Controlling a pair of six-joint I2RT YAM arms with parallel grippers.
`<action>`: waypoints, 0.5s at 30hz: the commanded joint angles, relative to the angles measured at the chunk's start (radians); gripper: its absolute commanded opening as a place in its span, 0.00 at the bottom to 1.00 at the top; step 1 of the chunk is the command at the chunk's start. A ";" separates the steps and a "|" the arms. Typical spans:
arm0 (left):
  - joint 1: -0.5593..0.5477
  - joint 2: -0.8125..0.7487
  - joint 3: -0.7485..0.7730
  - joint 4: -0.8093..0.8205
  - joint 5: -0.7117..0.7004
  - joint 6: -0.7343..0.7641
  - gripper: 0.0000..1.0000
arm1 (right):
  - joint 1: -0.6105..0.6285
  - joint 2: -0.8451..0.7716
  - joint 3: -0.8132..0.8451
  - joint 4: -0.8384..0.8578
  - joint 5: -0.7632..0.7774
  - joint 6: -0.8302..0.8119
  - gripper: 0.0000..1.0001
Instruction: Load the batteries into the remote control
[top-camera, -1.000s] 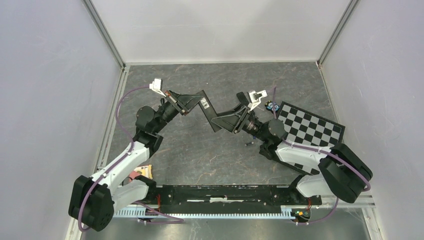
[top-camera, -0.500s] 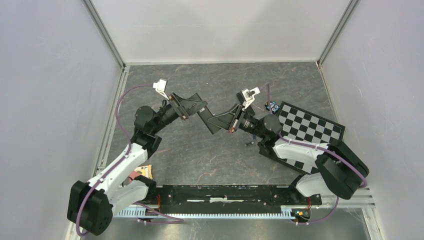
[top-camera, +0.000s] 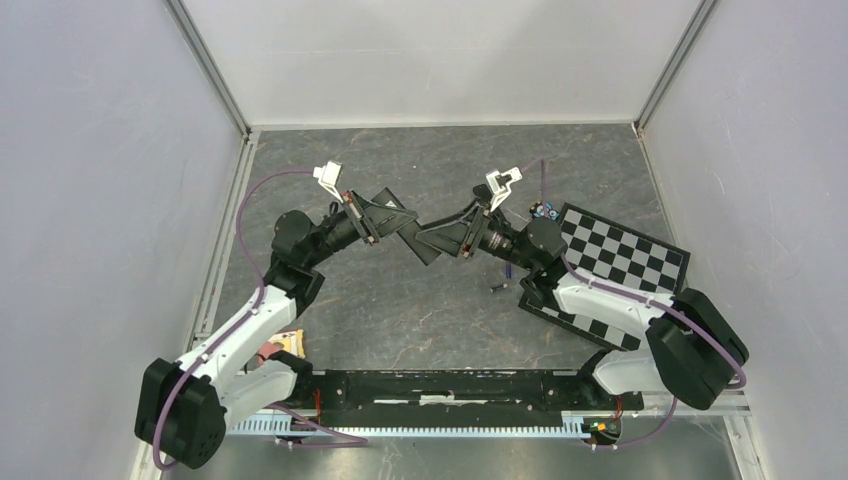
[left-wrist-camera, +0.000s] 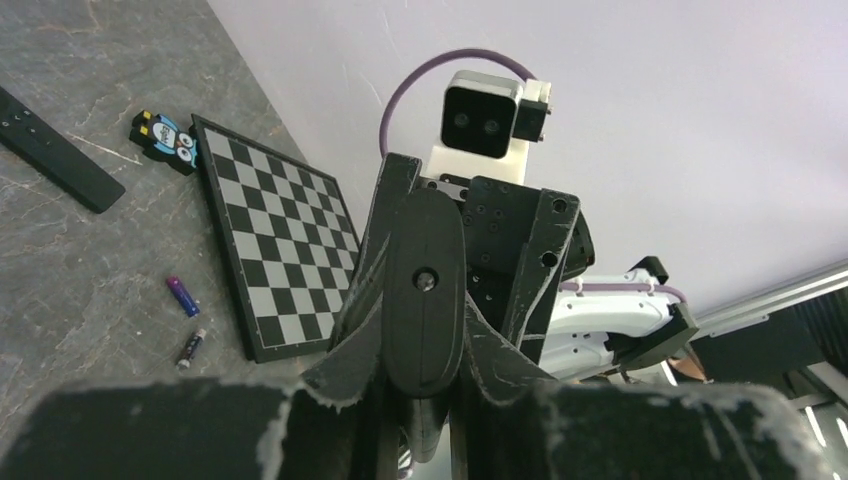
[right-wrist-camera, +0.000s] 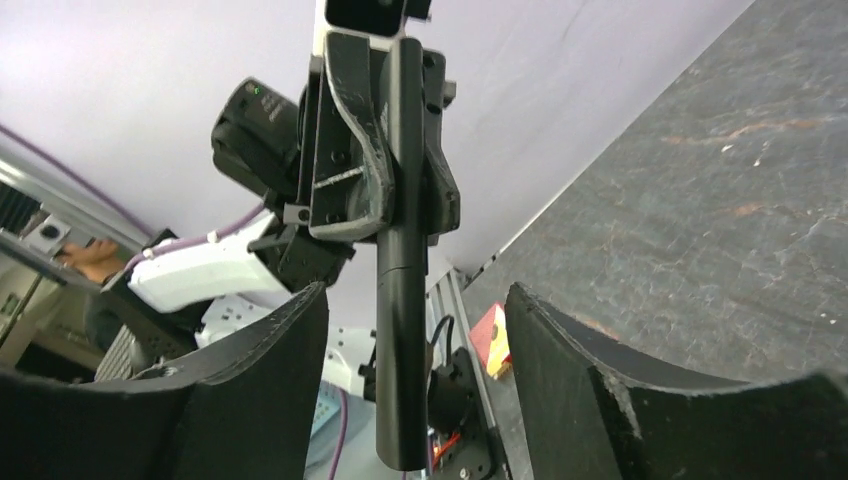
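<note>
Slippage is the risk: the left tool (left-wrist-camera: 425, 350) pinches the remote (right-wrist-camera: 400, 350) in mid-air, its free end between the right tool's (right-wrist-camera: 412, 320) spread fingers. An off-centre squeeze could twist it loose. Two batteries (left-wrist-camera: 183, 296) lie on the bench (left-wrist-camera: 100, 260), well below both tools.

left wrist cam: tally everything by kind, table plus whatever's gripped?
Remotes: 2 (held remote, table remote)
Batteries: 2 (blue-purple battery, dark battery)
Checkerboard: 1
Owl figure: 1
Total: 6
</note>
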 joint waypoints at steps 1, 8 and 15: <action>-0.004 0.025 -0.046 0.230 -0.108 -0.143 0.02 | 0.024 -0.026 -0.015 0.027 0.159 -0.014 0.70; -0.003 0.036 -0.054 0.319 -0.140 -0.215 0.02 | 0.031 0.020 0.000 0.021 0.176 0.013 0.51; 0.000 0.005 -0.033 0.312 -0.165 -0.250 0.02 | 0.023 0.038 -0.066 0.046 0.152 0.005 0.13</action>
